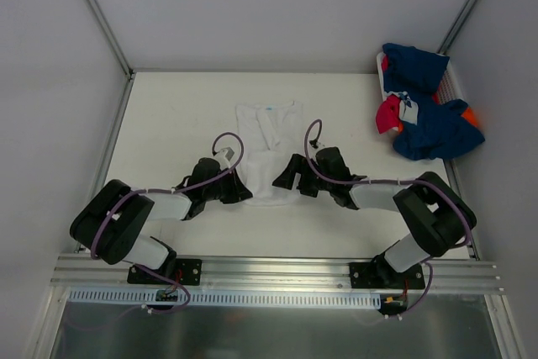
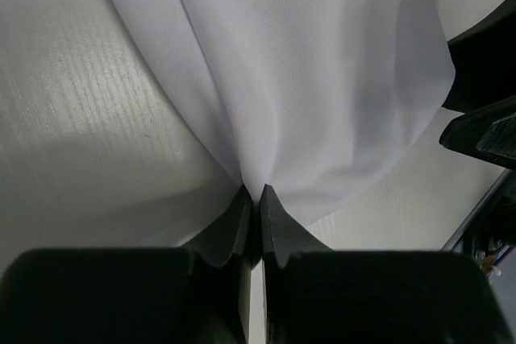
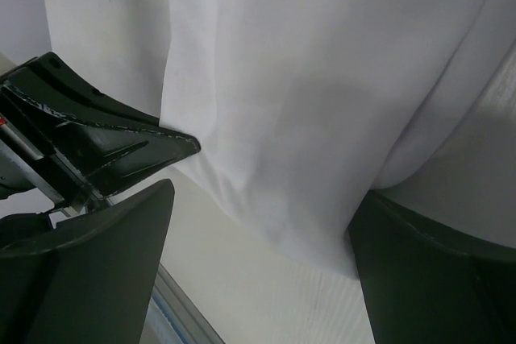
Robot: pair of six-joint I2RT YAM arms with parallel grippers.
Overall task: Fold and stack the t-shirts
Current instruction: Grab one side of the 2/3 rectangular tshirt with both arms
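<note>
White t-shirt (image 1: 269, 153) laid out at the middle of the desk (image 1: 168, 115), near hem clamped in the closed left end effector (image 2: 258, 199), right end effector (image 1: 288, 177) held wide apart at the same hem, navy and red t-shirts (image 1: 429, 115) heaped at the far right.

The white table (image 1: 168, 115) carries a white t-shirt (image 1: 267, 136) spread near its middle, neck label toward 12 o'clock. At 2 o'clock, by the table's edge, a heap of shirts (image 1: 429, 119), navy, pinkish-red and orange, lies partly over a white basket (image 1: 455, 81)
</note>
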